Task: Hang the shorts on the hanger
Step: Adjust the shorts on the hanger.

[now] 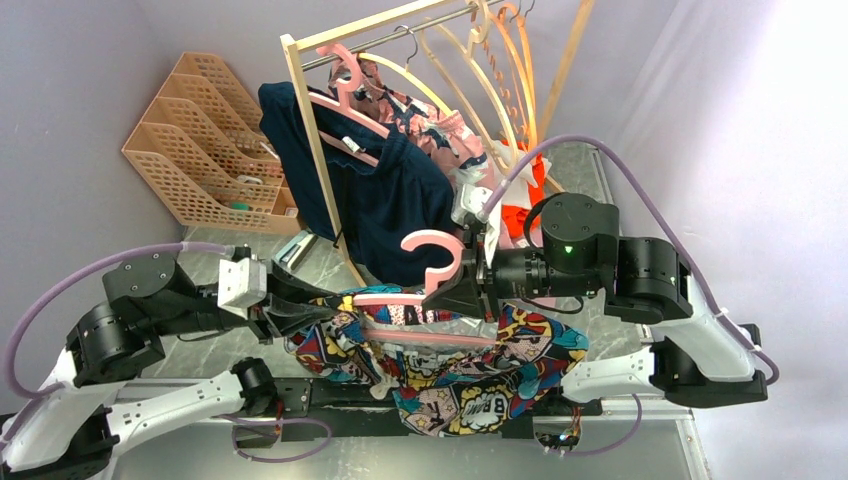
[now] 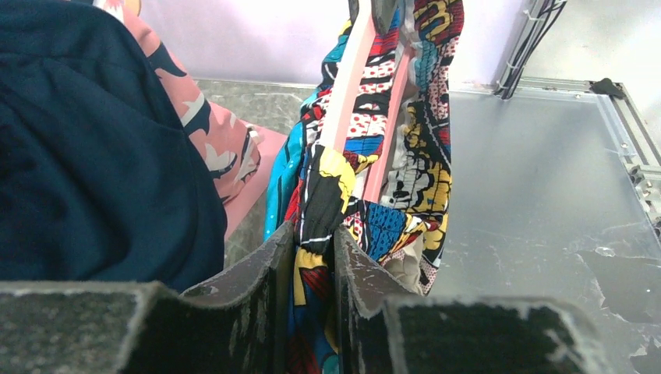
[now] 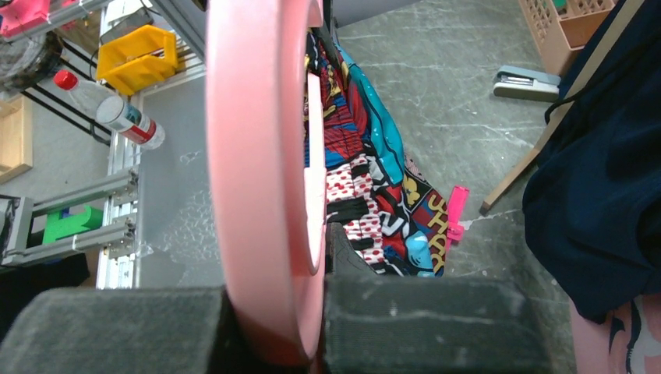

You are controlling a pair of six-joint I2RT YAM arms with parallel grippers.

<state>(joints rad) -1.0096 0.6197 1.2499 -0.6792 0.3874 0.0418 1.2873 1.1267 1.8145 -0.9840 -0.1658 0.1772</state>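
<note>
The shorts [image 1: 455, 365] hang in the air above the near tabletop [image 1: 640, 440], with the pink hanger [image 1: 432, 239] inside their waistband. Its lower bar lies across the fabric, and most of the cloth sags below it in a bunch. The left hand [image 2: 316, 234] is clenched on a fold at the shorts' left edge. The right hand [image 3: 273, 308] grips the hanger's thick plastic, holding it roughly level.

The shorts look uneven, with more weight on the near side. If the left hand lets go as things hang now, the shorts could slide off the hanger. A hard sideways pull from that hand could also twist the hanger in the right hand's grip.

Just behind hang a navy garment [image 1: 390, 190] and a pink patterned one [image 1: 430, 120] on a wooden rack [image 1: 310, 110]. They crowd the hook, which could catch in them. A stapler [image 3: 526, 78] and a pink clip [image 3: 456, 210] lie on the tabletop below, and a stack of paper trays [image 1: 205, 130] stands well off to the left.
</note>
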